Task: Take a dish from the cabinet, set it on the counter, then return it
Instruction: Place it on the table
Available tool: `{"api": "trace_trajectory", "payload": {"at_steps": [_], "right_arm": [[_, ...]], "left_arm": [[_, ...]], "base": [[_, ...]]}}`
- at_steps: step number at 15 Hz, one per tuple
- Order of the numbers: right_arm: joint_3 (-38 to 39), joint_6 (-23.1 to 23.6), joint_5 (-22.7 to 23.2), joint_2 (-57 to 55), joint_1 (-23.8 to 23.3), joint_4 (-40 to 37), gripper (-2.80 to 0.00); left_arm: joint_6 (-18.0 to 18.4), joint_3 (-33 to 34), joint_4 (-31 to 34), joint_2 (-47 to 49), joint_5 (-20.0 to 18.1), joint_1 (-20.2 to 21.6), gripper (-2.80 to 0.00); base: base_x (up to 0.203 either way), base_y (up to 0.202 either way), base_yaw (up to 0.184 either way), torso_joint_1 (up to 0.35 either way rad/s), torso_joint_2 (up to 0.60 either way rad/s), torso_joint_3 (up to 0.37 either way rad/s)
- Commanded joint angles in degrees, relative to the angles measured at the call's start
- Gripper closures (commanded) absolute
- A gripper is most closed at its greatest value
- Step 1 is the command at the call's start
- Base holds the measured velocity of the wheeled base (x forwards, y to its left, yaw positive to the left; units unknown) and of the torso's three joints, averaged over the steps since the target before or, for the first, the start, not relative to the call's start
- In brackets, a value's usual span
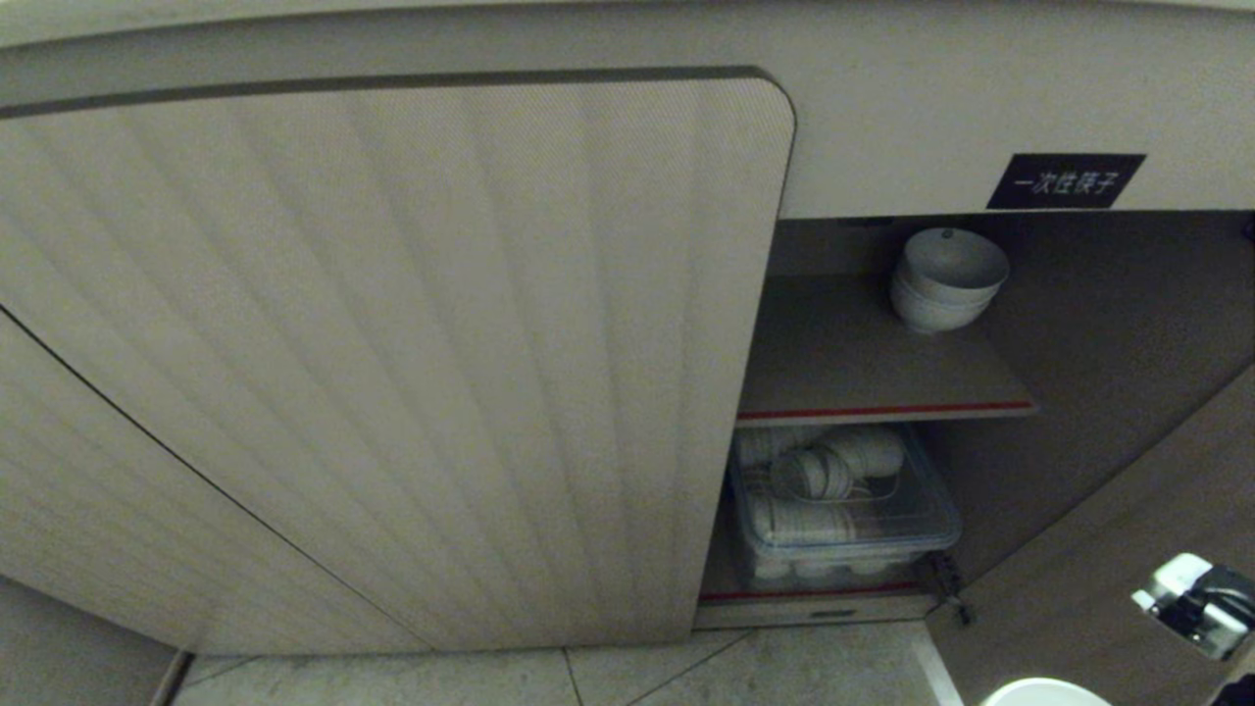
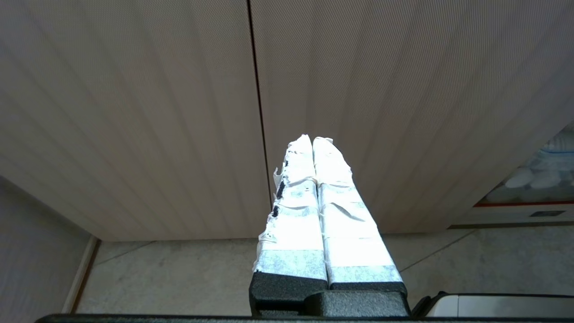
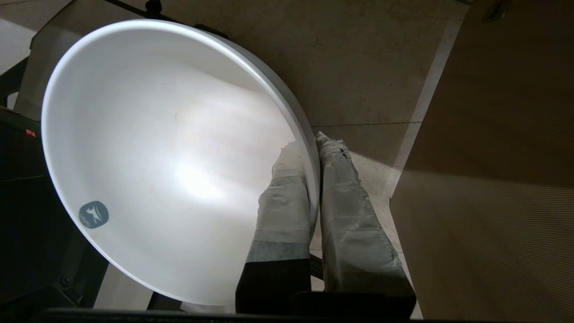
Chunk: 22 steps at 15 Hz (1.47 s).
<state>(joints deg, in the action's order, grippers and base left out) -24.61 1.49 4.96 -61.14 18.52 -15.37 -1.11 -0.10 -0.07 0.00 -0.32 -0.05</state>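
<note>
While you look down from the head view, the cabinet fills most of what you see, its beige ribbed door closed across the left and its right bay standing open under the black label with white lettering. In that open bay you have the red-edged shelf, and on it, toward the back, a stack of white bowls. Below the shelf sits a clear plastic bin packed with more white crockery lying on its side. The tiled floor runs along the foot of the cabinet.

Your dish, the white bowl, is not in the cabinet: it hangs over the floor in front of the open bay, tipped so its hollow faces the right wrist camera, a small grey sticker inside it. The right gripper is clamped on its rim, one taped finger inside the bowl and one outside.

Your left gripper hangs before the ribbed door, its taped fingers pressed together on nothing
</note>
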Motion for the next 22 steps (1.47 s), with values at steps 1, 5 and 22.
{"api": "trace_trajectory", "payload": {"at_steps": [1, 5, 22], "right_arm": [[0.09, 0.01, 0.05, 0.34, 0.03, -0.10, 0.00], [1.64, -0.04, 0.05, 2.15, 1.88, -0.10, 0.00], [1.51, -3.42, 0.05, 1.81, 5.48, -0.01, 0.00]], "left_arm": [[-0.03, 0.01, -0.01, 0.00, 0.05, -0.04, 0.00], [-0.03, 0.01, -0.01, 0.00, 0.04, -0.04, 0.00], [-0.03, 0.01, -0.01, 0.00, -0.04, -0.04, 0.00]], "base": [[0.000, 0.000, 0.000, 0.000, 0.00, 0.000], [0.000, 0.000, 0.000, 0.000, 0.00, 0.000], [0.000, 0.000, 0.000, 0.000, 0.00, 0.000]]}}
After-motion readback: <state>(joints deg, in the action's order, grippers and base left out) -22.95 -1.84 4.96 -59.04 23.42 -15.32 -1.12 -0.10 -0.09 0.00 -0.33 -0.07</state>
